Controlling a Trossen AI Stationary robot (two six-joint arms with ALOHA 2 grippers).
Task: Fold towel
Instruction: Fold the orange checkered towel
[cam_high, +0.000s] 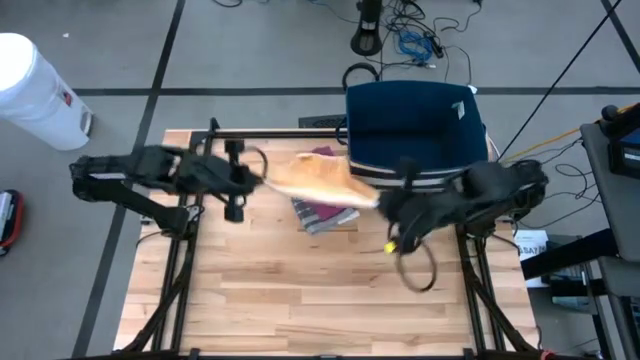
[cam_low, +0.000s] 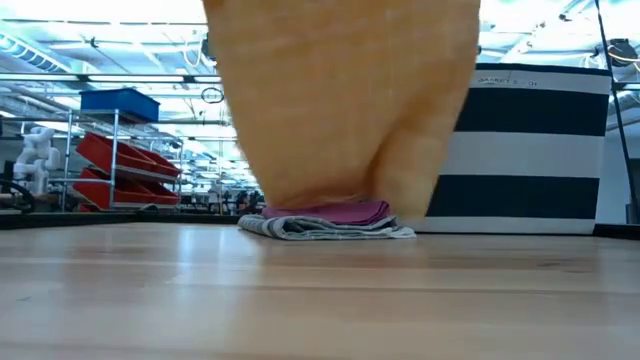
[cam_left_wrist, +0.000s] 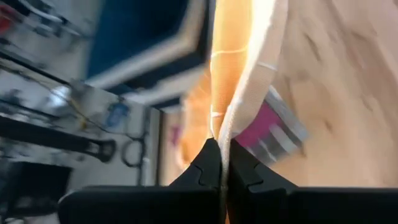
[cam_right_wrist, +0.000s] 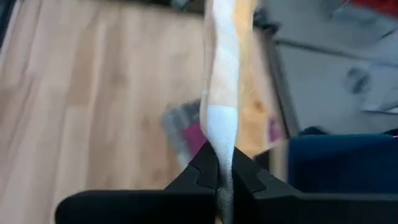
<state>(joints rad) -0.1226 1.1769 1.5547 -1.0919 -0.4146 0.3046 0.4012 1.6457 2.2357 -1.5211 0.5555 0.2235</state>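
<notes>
An orange towel (cam_high: 320, 178) hangs stretched between my two grippers above the far middle of the wooden table. My left gripper (cam_high: 262, 180) is shut on its left end, my right gripper (cam_high: 385, 205) on its right end. In the low view the towel (cam_low: 340, 100) drops as a wide sheet. Its lower edge reaches down to a folded stack of pink and grey striped towels (cam_low: 325, 220) lying flat on the table. Whether it touches the stack I cannot tell. My left gripper pinches the towel's hemmed edge (cam_left_wrist: 225, 134) between its two fingers, coming slanting down from the table's left. The cloth runs away from the fingers in folds, lifted off the table. My right gripper pinches the towel's pale hemmed edge (cam_right_wrist: 221, 134) between its two fingers, slanting down from the table's right. The cloth is bunched there, several layers, and hangs away from the fingers, clear of the table.
A navy basket with white stripes (cam_high: 415, 130) stands at the table's far right, just behind the stack (cam_high: 325, 213). A white bin (cam_high: 35, 90) stands on the floor at the far left. The near half of the tabletop (cam_high: 320, 300) is bare wood.
</notes>
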